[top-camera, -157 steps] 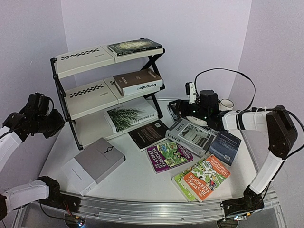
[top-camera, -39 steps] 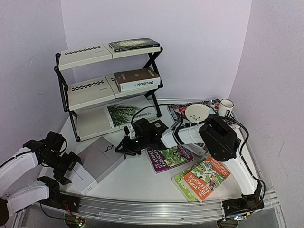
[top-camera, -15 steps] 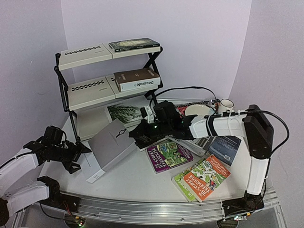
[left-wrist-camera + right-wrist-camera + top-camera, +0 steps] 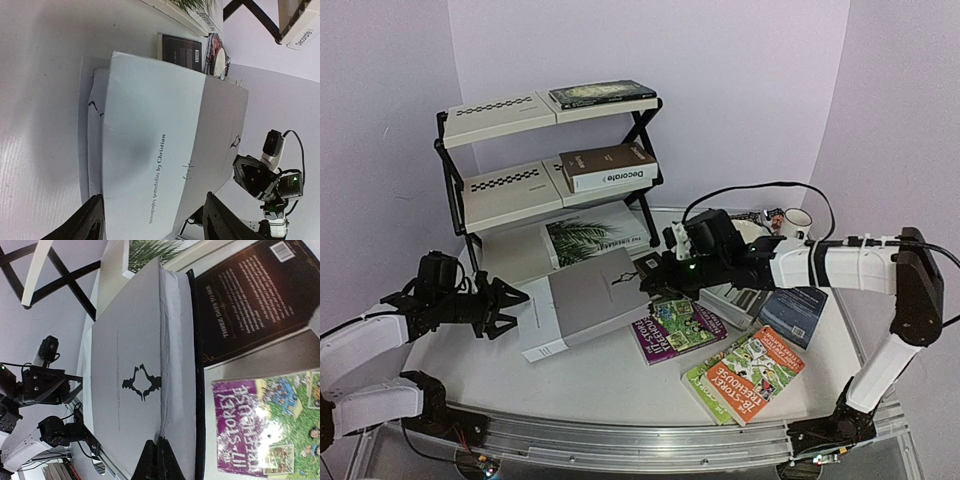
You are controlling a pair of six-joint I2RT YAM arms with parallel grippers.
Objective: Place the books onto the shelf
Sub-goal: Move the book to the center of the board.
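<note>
A plain grey book (image 4: 588,298) lies tilted at the table's middle left, its right side propped up. My right gripper (image 4: 648,285) is shut on the edge of its front cover (image 4: 130,380); in the right wrist view the gripper (image 4: 159,452) pinches that edge. My left gripper (image 4: 517,312) is open at the book's spine end, a finger (image 4: 92,222) on either side of the spine (image 4: 150,125). The shelf (image 4: 500,195) stands at the back left. It holds a dark book (image 4: 602,94) on top, "Decorate" (image 4: 610,167) in the middle and the palm-leaf book (image 4: 595,238) at the bottom.
On the table lie a black book (image 4: 250,295), a purple paperback (image 4: 678,328), a green and orange paperback (image 4: 745,373), the grey "laura" book (image 4: 735,295) and a dark blue book (image 4: 795,312). A white mug (image 4: 797,220) stands at the back right.
The grey book has shifted right and lies flatter, drawn by the right gripper. My left gripper has come up to its spine end and its fingers have narrowed.
</note>
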